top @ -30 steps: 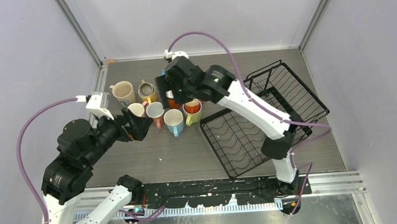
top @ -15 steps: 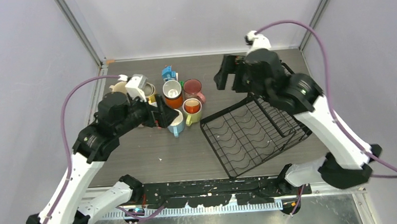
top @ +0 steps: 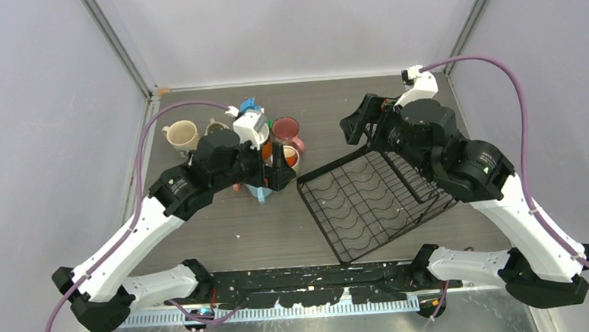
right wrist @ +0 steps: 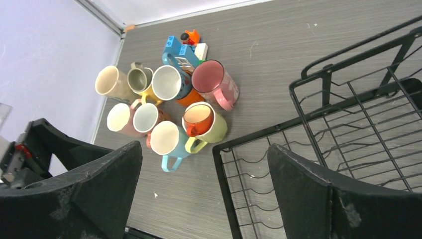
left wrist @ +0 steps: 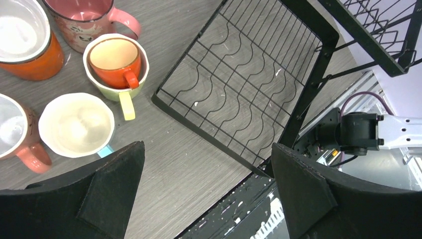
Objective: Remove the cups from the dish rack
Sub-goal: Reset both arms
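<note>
The cups stand grouped on the table left of the dish rack (top: 369, 200); no cup shows in the rack. In the right wrist view I see a cream cup (right wrist: 109, 82), a yellow one (right wrist: 139, 79), an orange one (right wrist: 171, 82), a pink one (right wrist: 214, 79), a lime one (right wrist: 204, 122) with a small orange cup inside, and a blue one (right wrist: 169, 139). My left gripper (top: 276, 167) hangs open and empty above the group's right edge, hiding several cups from above. My right gripper (top: 361, 121) is open and empty above the rack's far left corner.
A small blue-and-white toy house (right wrist: 181, 50) stands behind the cups. The rack's raised basket side (top: 434, 128) lies under my right arm. Grey walls close the table at left, back and right. The black rail (top: 320, 275) runs along the near edge.
My right arm has swung from above the cups back right over the rack's far corner. My left arm has moved right, over the cup group. Both grippers stay open and empty.
</note>
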Controlling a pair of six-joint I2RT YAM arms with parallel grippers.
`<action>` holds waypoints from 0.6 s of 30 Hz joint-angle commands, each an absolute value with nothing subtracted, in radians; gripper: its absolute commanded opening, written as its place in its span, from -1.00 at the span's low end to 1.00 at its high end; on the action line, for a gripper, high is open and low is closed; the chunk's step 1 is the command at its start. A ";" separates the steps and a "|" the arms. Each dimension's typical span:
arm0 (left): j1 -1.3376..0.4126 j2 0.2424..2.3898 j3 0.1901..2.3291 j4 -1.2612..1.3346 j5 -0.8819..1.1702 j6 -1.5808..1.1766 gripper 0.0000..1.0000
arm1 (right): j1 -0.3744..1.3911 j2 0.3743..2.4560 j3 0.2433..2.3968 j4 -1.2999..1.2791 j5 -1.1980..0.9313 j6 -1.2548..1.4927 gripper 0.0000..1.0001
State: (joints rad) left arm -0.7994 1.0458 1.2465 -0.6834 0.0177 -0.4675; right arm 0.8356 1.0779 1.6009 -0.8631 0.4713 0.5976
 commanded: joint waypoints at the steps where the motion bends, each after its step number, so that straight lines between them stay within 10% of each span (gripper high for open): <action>1: -0.805 1.050 1.324 -0.655 -0.010 -0.453 0.99 | 0.837 1.027 1.556 -0.780 0.521 0.614 0.99; 18: -0.804 0.979 1.313 -0.723 -0.119 -0.426 0.99 | 0.838 1.019 1.520 -0.733 0.511 0.627 1.00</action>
State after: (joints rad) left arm -0.7994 1.0061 1.3170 -0.7383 -0.0868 -0.4450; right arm 0.8356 1.0237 1.5158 -0.7906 0.4973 0.6056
